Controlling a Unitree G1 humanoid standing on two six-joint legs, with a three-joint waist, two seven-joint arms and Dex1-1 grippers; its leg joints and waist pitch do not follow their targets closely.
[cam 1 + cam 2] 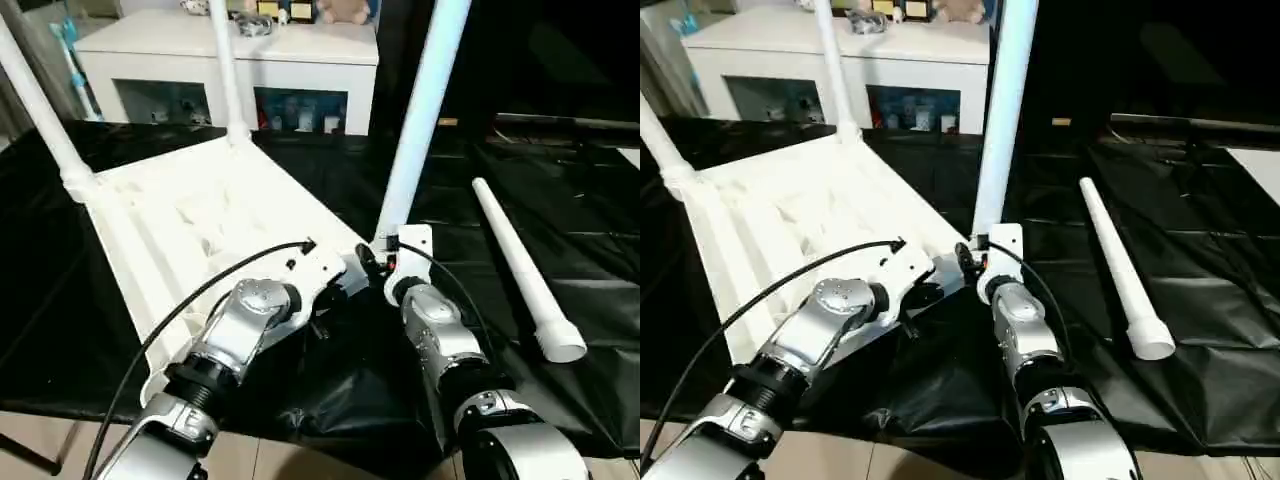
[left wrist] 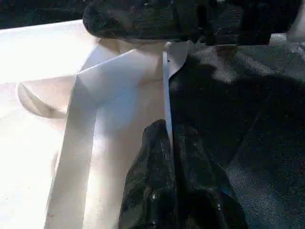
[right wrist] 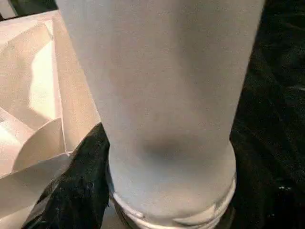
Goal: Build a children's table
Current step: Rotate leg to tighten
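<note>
My left claw point(image 2: 169, 191) pinched the light, stiff table's point(image 1: 190, 230) thin rim; my right claw point(image 1: 385, 262) stood spread around the slippery upright leg point(image 1: 425, 110) near its socket.

Silver forearms point(image 1: 245, 320), black cables point(image 1: 180, 310)

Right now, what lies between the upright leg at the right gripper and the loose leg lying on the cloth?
Only bare black cloth, as the head views show: it separates the upright leg from the loose leg.
</note>
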